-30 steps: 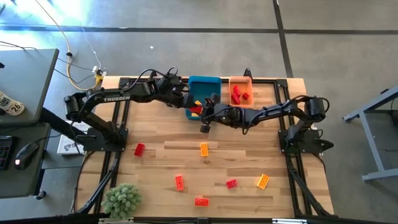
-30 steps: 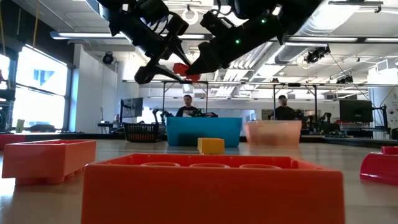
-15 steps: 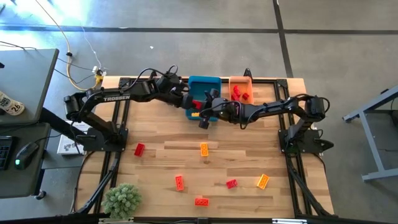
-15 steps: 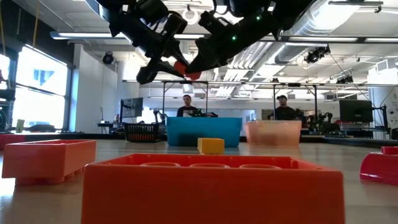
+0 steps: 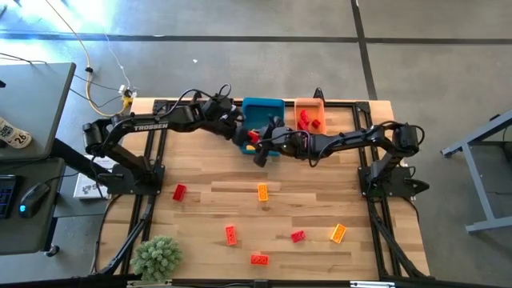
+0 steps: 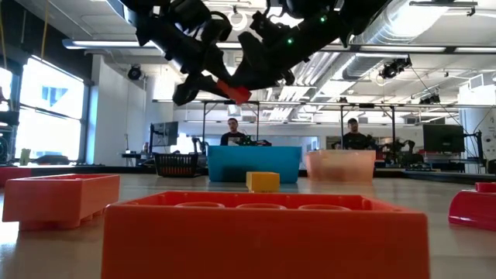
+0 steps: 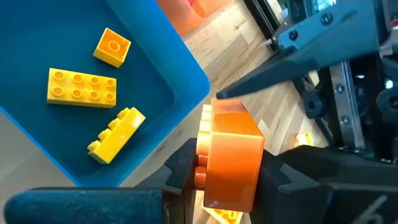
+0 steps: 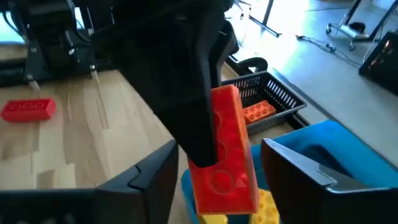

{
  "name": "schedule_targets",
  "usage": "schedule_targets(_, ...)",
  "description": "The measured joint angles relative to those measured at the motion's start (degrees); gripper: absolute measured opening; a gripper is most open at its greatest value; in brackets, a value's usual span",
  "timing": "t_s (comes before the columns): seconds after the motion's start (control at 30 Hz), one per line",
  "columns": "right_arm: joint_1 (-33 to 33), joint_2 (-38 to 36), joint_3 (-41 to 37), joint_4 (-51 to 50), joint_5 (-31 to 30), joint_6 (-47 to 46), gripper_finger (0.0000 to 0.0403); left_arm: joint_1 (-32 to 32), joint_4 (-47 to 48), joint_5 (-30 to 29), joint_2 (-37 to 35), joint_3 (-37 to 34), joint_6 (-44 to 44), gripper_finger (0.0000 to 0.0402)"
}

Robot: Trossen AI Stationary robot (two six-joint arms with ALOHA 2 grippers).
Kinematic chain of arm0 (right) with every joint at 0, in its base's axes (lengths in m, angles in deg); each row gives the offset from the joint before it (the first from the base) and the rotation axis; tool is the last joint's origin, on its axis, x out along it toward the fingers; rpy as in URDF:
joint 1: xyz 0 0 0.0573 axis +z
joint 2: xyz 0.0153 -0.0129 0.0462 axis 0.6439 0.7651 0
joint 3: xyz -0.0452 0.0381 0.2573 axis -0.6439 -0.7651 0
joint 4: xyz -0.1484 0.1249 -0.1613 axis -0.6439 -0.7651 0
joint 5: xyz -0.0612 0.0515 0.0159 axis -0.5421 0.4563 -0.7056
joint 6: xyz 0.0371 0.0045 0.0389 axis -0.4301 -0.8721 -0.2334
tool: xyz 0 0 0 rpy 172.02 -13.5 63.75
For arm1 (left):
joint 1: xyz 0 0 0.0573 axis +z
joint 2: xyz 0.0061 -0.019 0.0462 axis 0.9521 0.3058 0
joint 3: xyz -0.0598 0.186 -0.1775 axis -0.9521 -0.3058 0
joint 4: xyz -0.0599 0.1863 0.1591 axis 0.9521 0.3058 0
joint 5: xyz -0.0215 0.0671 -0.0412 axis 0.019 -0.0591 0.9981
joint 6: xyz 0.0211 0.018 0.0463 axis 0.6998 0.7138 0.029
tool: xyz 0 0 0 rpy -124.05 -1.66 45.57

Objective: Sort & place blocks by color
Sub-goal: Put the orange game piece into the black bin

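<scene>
Jaws of the left gripper [image 7: 227, 177] are clamped on a red block [image 7: 230, 158], one finger on each flank, while the right gripper [image 8: 214, 171] has its jaws spread apart on either side of that same brick without visibly pressing on it. Both dark arms stretch inward across the table [image 5: 320, 208] and meet tip to tip, raised well above the wood, at the near left corner of the blue bin [image 5: 264, 108]. Just beyond the jaws, that bin holds three yellow blocks [image 7: 81, 87]. Farther past the right gripper sits the orange bin [image 5: 310, 106]. Well in front of the jaws, loose blocks [image 5: 262, 192] lie scattered on the boards.
</scene>
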Motion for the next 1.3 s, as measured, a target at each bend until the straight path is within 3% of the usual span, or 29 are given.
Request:
schedule_targets(0.17,0.1,0.0,0.0,-0.4,-0.2,-4.8,0.0239,0.5,1.1,0.0,0.0,0.0,2.8,0.0076)
schedule_targets(0.5,0.2,0.0,0.0,-3.2,-4.6,-12.5,0.0235,4.6,8.6,-1.6,0.0,0.0,11.5,0.0076)
schedule_targets(0.9,4.0,0.0,-0.1,-3.3,-4.0,-15.2,0.0217,11.4,11.5,-22.7,0.0,0.0,24.6,0.0076)
schedule_targets(1.07,6.3,0.0,-0.1,-3.3,-3.1,-15.3,0.0215,13.8,11.4,-27.9,0.5,0.0,29.0,0.0076)
schedule_targets(1.3,10.3,0.0,-0.2,-3.3,-3.0,-16.4,0.0215,15.8,10.9,-30.5,5.4,0.0,32.4,0.0076)
